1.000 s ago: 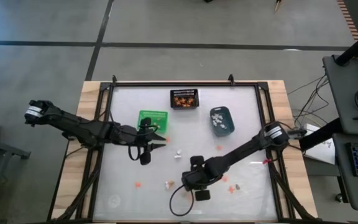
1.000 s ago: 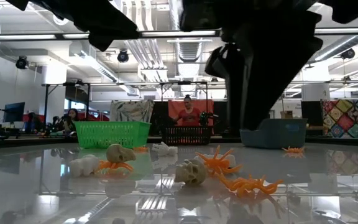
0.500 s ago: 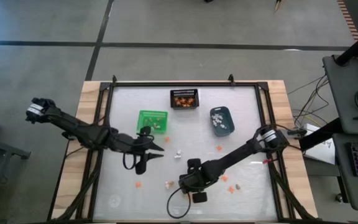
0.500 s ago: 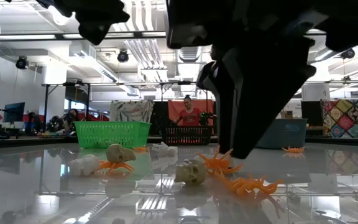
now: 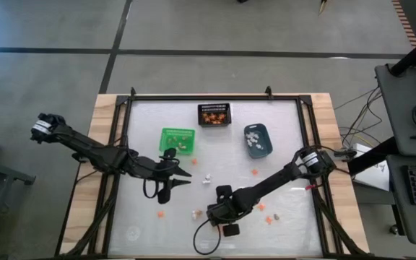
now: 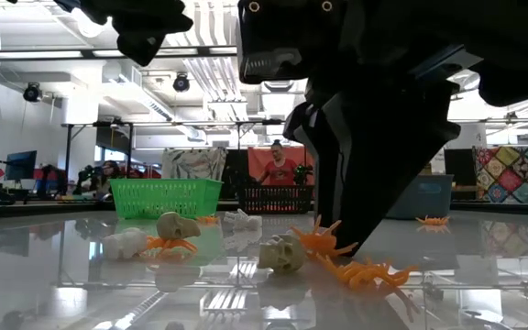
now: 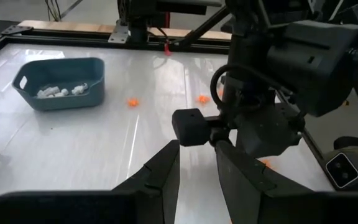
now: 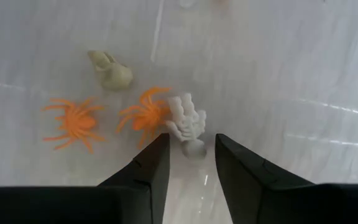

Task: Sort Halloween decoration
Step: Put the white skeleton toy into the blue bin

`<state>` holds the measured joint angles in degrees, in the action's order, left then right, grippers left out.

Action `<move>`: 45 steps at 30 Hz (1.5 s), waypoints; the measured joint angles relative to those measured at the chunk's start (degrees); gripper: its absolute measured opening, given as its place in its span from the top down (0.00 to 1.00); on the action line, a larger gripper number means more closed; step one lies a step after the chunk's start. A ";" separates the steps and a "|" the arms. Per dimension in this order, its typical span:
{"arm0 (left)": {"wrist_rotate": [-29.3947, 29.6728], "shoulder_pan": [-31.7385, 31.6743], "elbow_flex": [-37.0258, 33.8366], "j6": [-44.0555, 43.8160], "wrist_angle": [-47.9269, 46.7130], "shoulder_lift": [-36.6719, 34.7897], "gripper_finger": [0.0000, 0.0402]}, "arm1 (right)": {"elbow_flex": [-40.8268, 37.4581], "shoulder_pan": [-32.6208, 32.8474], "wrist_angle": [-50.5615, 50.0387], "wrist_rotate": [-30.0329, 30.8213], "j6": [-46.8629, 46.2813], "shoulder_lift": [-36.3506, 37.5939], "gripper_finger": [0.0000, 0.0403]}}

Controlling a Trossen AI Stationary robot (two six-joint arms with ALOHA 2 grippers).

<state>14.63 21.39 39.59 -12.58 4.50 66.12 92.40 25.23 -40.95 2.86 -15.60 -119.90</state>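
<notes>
in the high view, the right gripper (image 5: 209, 211) is seen low in the centre of the frame, just beside a small white and orange cluster of trinkets (image 5: 196, 214) on the clear table (image 5: 280, 137), while the left gripper (image 5: 186, 172) hangs left of centre, farther from that cluster. in the low view, a tan plastic skull (image 6: 280, 253) and orange plastic spiders (image 6: 322, 241) are seen at centre, beneath the dark gripper body. in the right wrist view, a small white skeleton hand (image 8: 188, 122) is found directly ahead of the jaws, which are parted with nothing between them; its wrist end points into the gap, an orange spider (image 8: 146, 114) touching its side. in the left wrist view, the left jaws are narrowly parted and nothing is held.
</notes>
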 joint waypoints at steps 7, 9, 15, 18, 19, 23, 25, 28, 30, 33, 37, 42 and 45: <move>0.00 0.00 0.00 0.00 -0.09 1.41 0.78 | 0.00 -0.49 -0.01 0.16 0.47 0.00 0.85; 0.00 0.00 0.00 0.01 -0.11 1.81 0.78 | 0.00 -0.49 -0.02 0.16 0.90 0.00 0.89; 0.00 0.00 0.00 0.00 -1.31 3.02 0.78 | 0.00 -0.49 -0.33 0.15 2.20 0.29 0.95; 0.00 0.00 0.00 -0.47 -3.05 4.89 0.78 | -0.02 -0.68 -1.33 0.21 2.26 0.99 0.95; 0.00 0.00 0.00 -0.55 -3.12 5.82 0.78 | -0.02 -0.78 -1.52 0.21 2.30 1.33 0.95; 0.00 0.00 0.00 -1.03 -2.29 9.58 0.78 | -0.02 -1.34 -3.89 0.34 2.35 3.27 0.95; 0.00 0.00 0.00 -1.01 -1.30 11.47 0.78 | -0.02 -1.73 -5.82 0.38 2.37 3.78 0.95; -0.01 0.00 0.00 -0.46 1.10 13.89 0.78 | -0.02 -2.31 -8.75 1.20 2.94 4.61 0.95; -0.02 0.00 0.00 0.84 3.72 15.23 0.78 | -0.02 -2.67 -11.75 2.60 3.58 5.19 0.95; -0.07 0.02 0.00 3.38 8.36 16.78 0.78 | -0.14 -3.34 -17.00 5.13 4.23 6.39 0.95; -0.09 -0.07 0.02 6.44 12.18 17.94 0.78 | -0.97 -4.95 -21.93 8.14 4.67 9.65 0.95; -0.06 -0.17 0.02 10.34 14.18 17.92 0.78 | -3.76 -7.36 -22.55 11.13 6.29 16.19 0.95; -0.04 -0.51 0.02 12.02 15.78 17.87 0.78 | -7.04 -9.71 -20.96 12.29 6.23 21.40 0.95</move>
<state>14.59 20.88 39.62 -0.56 20.28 83.99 85.36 15.52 -61.91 15.15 -9.37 -98.50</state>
